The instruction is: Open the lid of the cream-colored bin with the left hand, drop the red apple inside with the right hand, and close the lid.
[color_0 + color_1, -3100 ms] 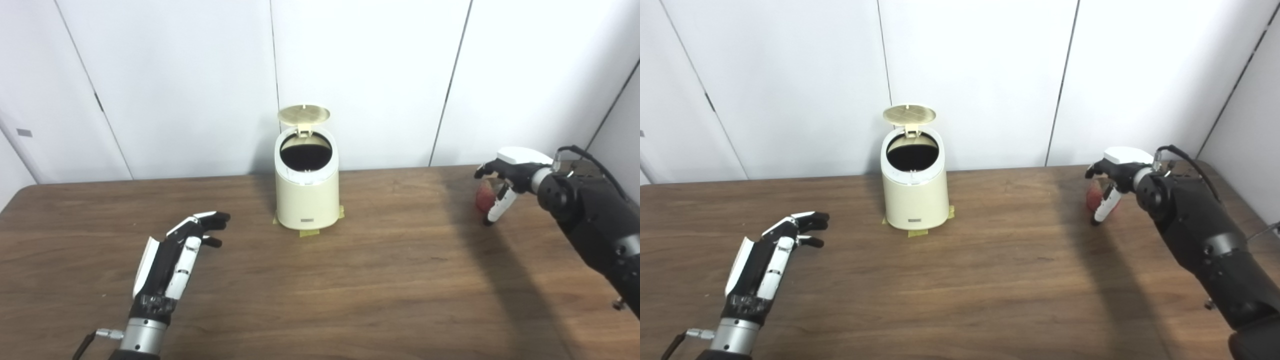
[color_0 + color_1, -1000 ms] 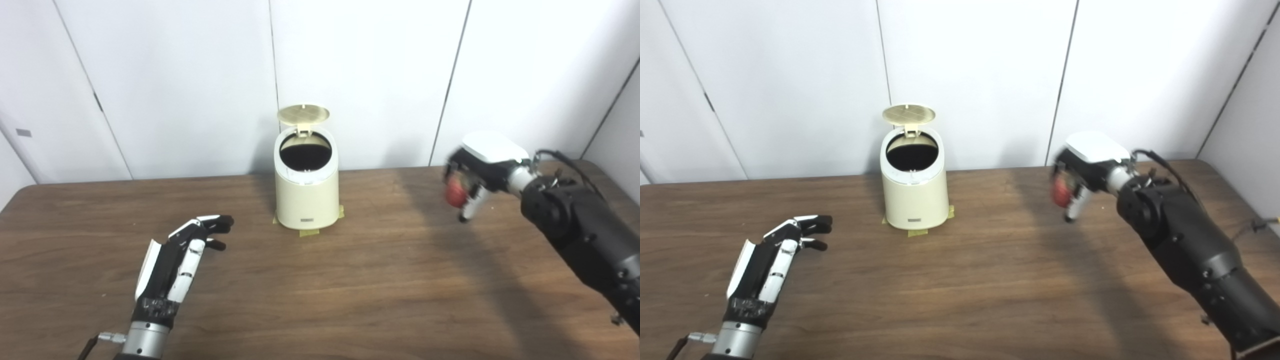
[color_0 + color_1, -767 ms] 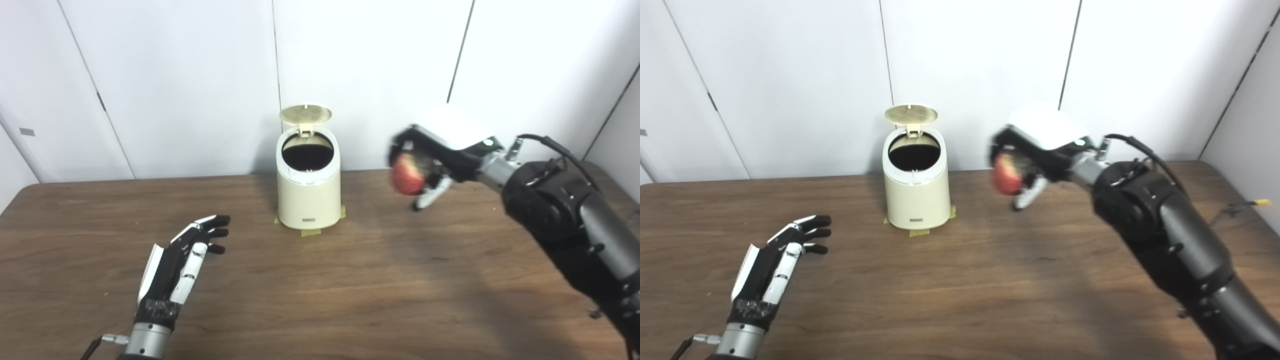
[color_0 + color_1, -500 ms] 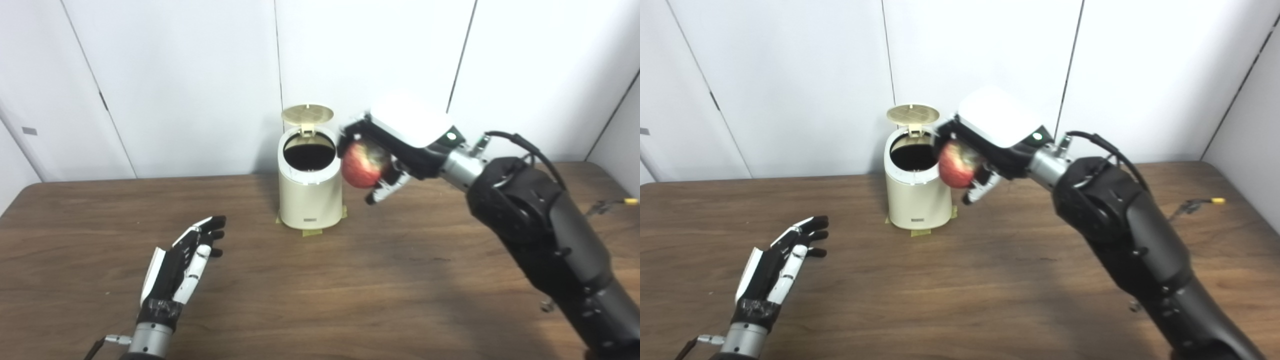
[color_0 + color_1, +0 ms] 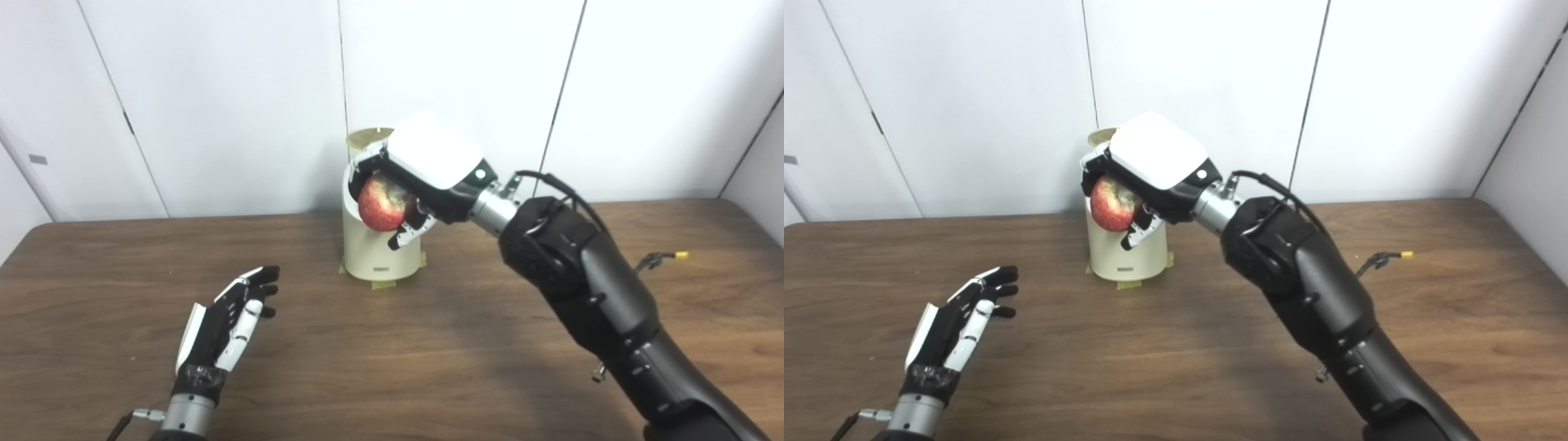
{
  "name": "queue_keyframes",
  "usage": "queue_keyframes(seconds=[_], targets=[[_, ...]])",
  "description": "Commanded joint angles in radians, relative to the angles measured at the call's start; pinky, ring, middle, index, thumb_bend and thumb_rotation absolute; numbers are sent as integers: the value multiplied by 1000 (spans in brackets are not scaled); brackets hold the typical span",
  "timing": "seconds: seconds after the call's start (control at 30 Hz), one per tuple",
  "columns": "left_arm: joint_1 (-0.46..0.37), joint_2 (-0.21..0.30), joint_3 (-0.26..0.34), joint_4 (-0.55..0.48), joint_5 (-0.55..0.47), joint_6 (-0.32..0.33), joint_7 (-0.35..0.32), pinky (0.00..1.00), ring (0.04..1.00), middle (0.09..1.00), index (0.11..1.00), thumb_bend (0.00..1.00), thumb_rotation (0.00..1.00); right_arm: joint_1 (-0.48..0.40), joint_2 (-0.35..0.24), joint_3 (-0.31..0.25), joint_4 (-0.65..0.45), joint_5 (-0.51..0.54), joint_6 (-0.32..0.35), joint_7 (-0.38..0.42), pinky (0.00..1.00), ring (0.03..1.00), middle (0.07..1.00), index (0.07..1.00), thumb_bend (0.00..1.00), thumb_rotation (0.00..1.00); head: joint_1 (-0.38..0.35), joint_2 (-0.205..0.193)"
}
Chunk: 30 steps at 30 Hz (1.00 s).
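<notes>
On the tabletop (image 5: 465, 343), the bin (image 5: 367, 251) is standing at 12 o'clock, its lid (image 5: 362, 136) already raised. The apple (image 5: 381, 204) is being gripped in the right hand (image 5: 416, 184) just over the bin's mouth; dropping and closing are left. The left hand (image 5: 229, 318) is being held empty, fingers apart, at 8 o'clock. A second ago the apple was being carried just right of the bin's mouth.

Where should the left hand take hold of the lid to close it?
Judging by its pose, at the lid's raised free edge, from the bin's left. It stands open behind the mouth, and the right hand with the apple crowds the right.
</notes>
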<state>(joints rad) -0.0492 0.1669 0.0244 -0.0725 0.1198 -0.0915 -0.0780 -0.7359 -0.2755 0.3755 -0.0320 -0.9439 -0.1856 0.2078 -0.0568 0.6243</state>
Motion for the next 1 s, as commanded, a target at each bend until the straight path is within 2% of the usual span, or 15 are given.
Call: queue_keyframes(seconds=[0.0, 0.17, 0.37, 0.63, 0.97], targets=[[-37, 4, 0, -16, -6, -32, 8, 657, 793, 824, 805, 367, 822, -77, 11, 0, 35, -36, -33, -95, 332, 437, 558, 449, 511, 0, -1, 0], [-36, 3, -2, -20, -5, -32, 8, 662, 794, 824, 805, 367, 815, -106, 33, 26, 173, -95, -73, -255, 341, 453, 561, 447, 501, 0, -1, 1], [-32, 8, -8, -30, 3, -24, 2, 663, 798, 826, 805, 351, 807, -133, 50, 42, 280, -140, -56, -367, 366, 461, 541, 425, 497, 0, -7, 2], [-33, 10, -9, -28, -5, -21, -7, 676, 797, 829, 806, 340, 738, -152, 64, 45, 350, -168, -15, -440, 358, 473, 543, 421, 496, 0, -11, 2], [-30, 10, -12, -32, 5, -18, -5, 671, 799, 837, 806, 337, 748, -177, 59, 40, 411, -166, 25, -466, 355, 463, 545, 438, 497, 0, -13, 5]])
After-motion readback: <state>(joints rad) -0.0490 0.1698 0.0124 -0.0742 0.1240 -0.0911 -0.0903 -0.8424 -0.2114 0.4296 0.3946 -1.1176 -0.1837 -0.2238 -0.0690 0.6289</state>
